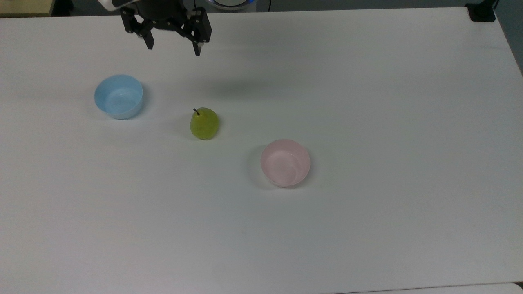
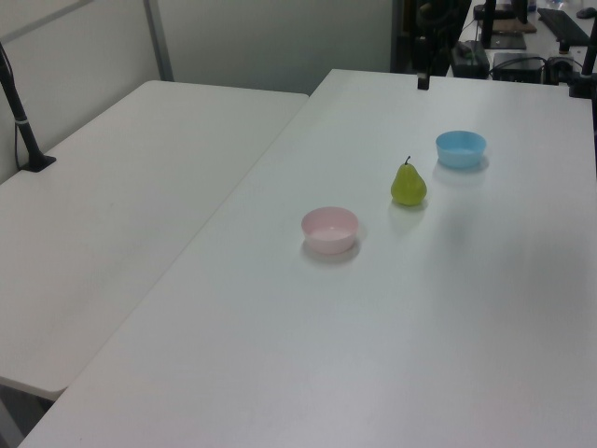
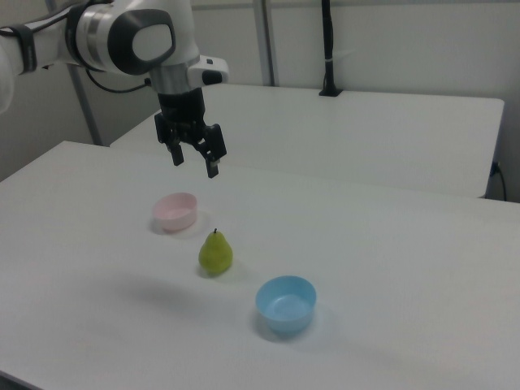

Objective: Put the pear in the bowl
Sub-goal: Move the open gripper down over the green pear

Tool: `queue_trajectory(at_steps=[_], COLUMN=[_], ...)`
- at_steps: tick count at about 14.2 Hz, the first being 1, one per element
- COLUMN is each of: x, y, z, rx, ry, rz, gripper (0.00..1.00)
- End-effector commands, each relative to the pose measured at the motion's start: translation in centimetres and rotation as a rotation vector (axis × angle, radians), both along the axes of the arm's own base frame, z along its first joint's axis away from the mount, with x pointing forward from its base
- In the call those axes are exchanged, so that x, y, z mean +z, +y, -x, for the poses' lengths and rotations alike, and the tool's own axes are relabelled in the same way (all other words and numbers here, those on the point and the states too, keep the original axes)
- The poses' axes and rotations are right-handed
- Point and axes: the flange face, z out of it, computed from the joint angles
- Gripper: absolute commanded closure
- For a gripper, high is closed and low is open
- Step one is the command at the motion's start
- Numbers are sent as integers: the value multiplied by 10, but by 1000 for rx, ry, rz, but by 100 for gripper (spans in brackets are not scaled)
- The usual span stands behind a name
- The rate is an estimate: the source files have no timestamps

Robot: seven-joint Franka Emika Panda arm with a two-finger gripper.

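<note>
A yellow-green pear (image 1: 204,123) with a dark stem stands upright on the white table (image 1: 367,102), between the two bowls; it also shows as pear (image 2: 408,183) and pear (image 3: 215,253). The pale pink bowl (image 1: 285,162) sits empty to the top view's lower right of it, also pink bowl (image 2: 329,230) and pink bowl (image 3: 175,211). My gripper (image 1: 173,48) hangs open and empty high above the table, at the top view's upper edge, well clear of the pear; in the right view the gripper (image 3: 194,162) is above the pink bowl.
A light blue bowl (image 1: 119,96) of the same size stands empty at the top view's left, also blue bowl (image 3: 285,303). A second white table (image 2: 112,196) adjoins on the left view's left. A black post (image 3: 327,49) stands at the back.
</note>
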Motion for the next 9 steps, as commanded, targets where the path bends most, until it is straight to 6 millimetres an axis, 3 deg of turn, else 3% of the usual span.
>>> queue_trajectory(at_steps=[1,5,9], x=[-23,-35,-90], y=[-7,-6,-1], z=[-3,-10,-32], rx=[96,107,203], ry=[43,37,84], rz=[-6,-29,-25], gripper=[0,0,0])
